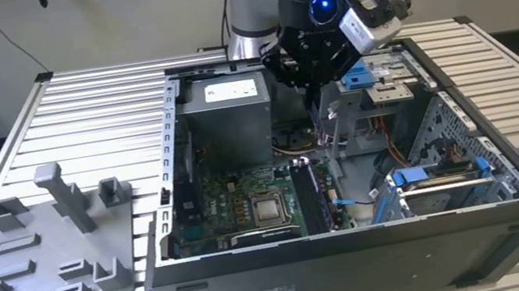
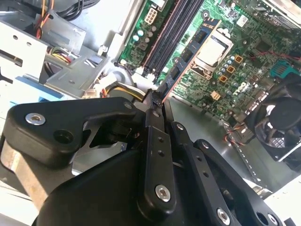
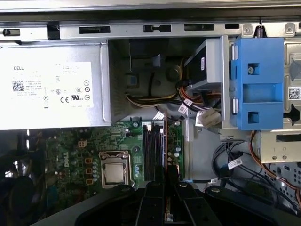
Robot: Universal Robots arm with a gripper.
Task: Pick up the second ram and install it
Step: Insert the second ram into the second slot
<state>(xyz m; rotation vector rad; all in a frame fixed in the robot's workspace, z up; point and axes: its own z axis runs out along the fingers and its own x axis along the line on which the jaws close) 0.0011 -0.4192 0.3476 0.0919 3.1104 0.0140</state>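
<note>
In the exterior view, we see the end effector (image 1: 317,90) at upper centre, over the open computer case (image 1: 364,262). In the second wrist view, its 2 fingers (image 2: 154,132) pinch the second ram (image 2: 188,52) above the motherboard (image 2: 254,52). In the first wrist view, the ram (image 3: 165,136) stands edge-on by the memory slots (image 3: 149,146).

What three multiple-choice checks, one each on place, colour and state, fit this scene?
1. The grey plastic fixture plate lies: A on the slatted table, the exterior view's left of the black computer case; B inside that case; C on the floor.
2. The plastic drive bracket is: A red; B blue; C yellow.
3. The black gripper is: A open; B shut on a cable; C shut on the thin dark ram board.
A, it sits outside the case; B, blue in the first wrist view; C, it clamps the board.
</note>
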